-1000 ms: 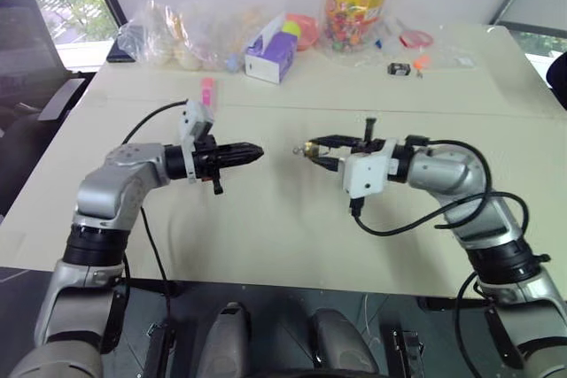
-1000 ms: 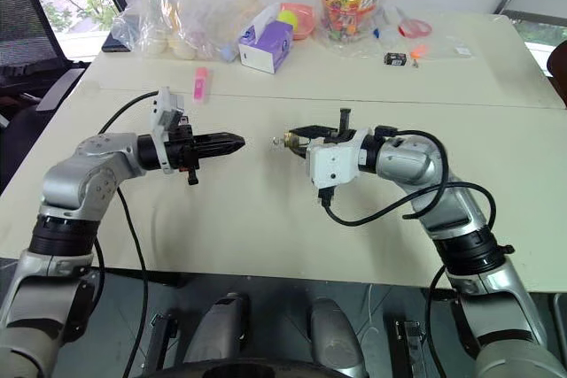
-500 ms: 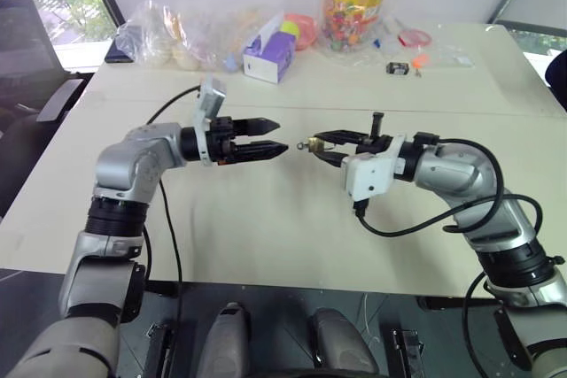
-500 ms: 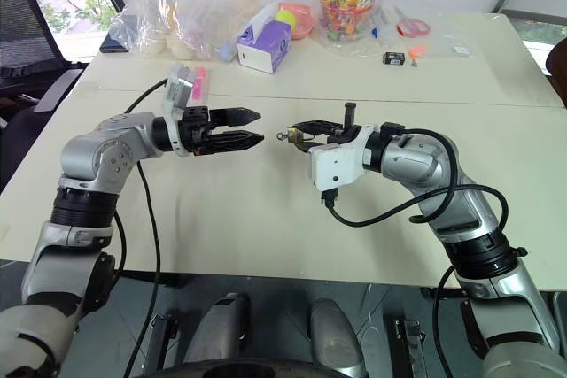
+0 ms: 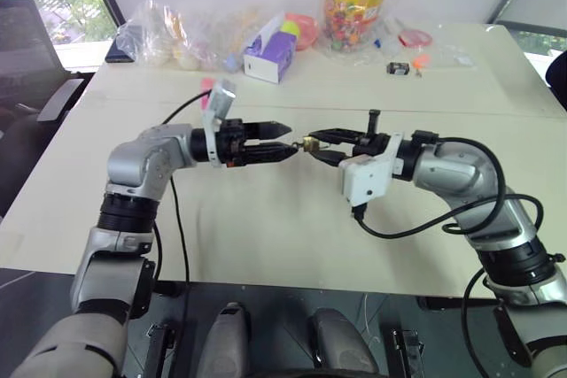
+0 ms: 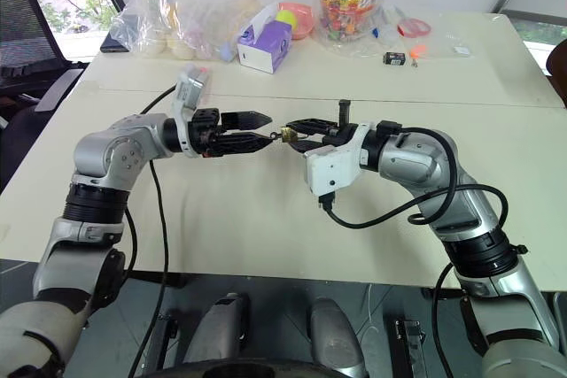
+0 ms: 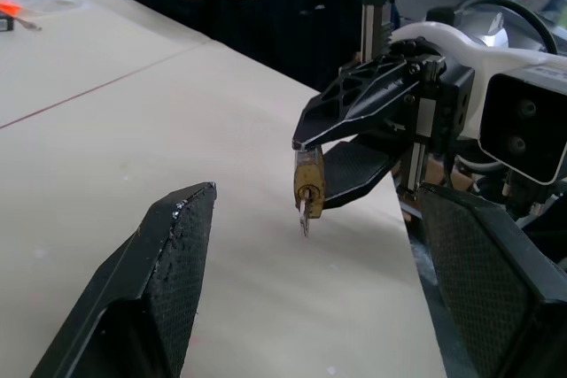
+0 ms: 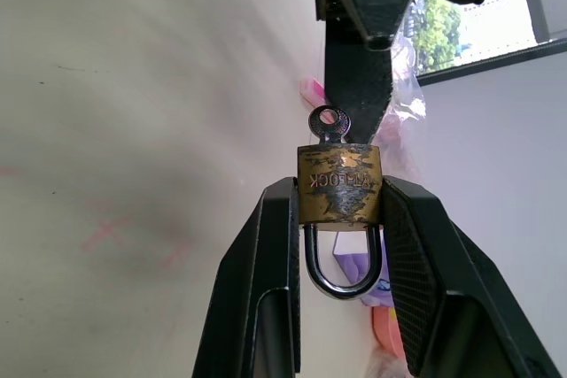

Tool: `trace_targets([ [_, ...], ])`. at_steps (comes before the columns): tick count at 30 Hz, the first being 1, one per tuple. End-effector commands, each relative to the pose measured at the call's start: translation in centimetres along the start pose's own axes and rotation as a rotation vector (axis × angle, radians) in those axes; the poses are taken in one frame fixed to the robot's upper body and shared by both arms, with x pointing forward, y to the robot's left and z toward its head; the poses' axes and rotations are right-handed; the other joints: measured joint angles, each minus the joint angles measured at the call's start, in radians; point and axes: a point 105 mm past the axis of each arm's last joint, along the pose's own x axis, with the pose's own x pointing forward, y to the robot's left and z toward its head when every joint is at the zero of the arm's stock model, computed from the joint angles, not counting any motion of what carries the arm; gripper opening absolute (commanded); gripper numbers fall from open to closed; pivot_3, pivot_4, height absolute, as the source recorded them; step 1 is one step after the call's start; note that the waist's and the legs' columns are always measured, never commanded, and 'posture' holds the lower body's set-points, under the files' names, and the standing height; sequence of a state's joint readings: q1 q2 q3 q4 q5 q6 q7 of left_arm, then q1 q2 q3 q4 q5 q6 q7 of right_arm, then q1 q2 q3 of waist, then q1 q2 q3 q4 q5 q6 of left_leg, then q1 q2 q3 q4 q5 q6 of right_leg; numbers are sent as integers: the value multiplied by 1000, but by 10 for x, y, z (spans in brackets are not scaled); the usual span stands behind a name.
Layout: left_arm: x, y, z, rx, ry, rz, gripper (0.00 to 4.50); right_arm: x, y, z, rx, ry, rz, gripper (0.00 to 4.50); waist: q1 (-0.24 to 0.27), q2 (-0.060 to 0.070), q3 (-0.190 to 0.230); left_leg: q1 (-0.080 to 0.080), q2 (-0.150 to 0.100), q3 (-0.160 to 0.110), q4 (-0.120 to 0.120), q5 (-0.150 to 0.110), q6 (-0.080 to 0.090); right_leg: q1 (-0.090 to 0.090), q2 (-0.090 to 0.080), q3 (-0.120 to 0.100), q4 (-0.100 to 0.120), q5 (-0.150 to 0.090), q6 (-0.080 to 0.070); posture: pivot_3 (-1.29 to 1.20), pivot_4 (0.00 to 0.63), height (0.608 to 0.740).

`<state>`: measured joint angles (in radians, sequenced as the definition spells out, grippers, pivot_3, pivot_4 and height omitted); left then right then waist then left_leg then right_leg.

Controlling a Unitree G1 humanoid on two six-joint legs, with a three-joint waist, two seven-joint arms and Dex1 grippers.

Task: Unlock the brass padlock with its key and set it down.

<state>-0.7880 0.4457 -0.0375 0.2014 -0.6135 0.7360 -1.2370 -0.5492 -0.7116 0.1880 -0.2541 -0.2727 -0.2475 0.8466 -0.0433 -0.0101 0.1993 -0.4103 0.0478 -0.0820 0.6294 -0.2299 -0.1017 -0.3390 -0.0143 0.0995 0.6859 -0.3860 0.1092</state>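
Padlock pinched, key in it
Right gripper (image 8: 341,219) clamps one brass padlock (image 8: 340,185); one key (image 8: 330,122) protrudes toward parted, empty left gripper (image 6: 257,130)

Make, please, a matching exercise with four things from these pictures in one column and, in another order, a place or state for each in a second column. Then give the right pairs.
Things:
1. brass padlock
2. key
3. left hand
4. tissue box

Places or states:
A. open, its fingers close to the padlock but not touching it
B. standing on the table at the far side, among the clutter
C. pinched between the two fingers of the right hand
D. sticking out of the padlock's body

Right pairs: 1-C, 2-D, 3-A, 4-B
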Motion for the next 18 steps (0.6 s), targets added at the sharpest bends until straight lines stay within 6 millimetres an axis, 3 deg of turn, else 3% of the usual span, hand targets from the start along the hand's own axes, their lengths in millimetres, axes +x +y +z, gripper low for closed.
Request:
trace_targets([
  [1,5,-4,8,32,-3,-35,2425,-3,-14,12,-67,-27,-41,710,0,0,0,0,0,0,0,0,0,0,0,0,0,0,0,0,150,740],
  [6,8,-3,6,34,6,-40,192,-3,-15,13,-72,-27,-41,710,0,0,0,0,0,0,0,0,0,0,0,0,0,0,0,0,150,740],
  [14,11,-2,2,44,26,-40,79,-4,-15,14,-71,-25,-39,710,0,0,0,0,0,0,0,0,0,0,0,0,0,0,0,0,150,740],
  [18,13,1,1,133,29,-4,79,-5,-14,14,-57,-23,-33,710,1,0,0,0,0,0,0,0,0,0,0,0,0,0,0,0,150,740],
])
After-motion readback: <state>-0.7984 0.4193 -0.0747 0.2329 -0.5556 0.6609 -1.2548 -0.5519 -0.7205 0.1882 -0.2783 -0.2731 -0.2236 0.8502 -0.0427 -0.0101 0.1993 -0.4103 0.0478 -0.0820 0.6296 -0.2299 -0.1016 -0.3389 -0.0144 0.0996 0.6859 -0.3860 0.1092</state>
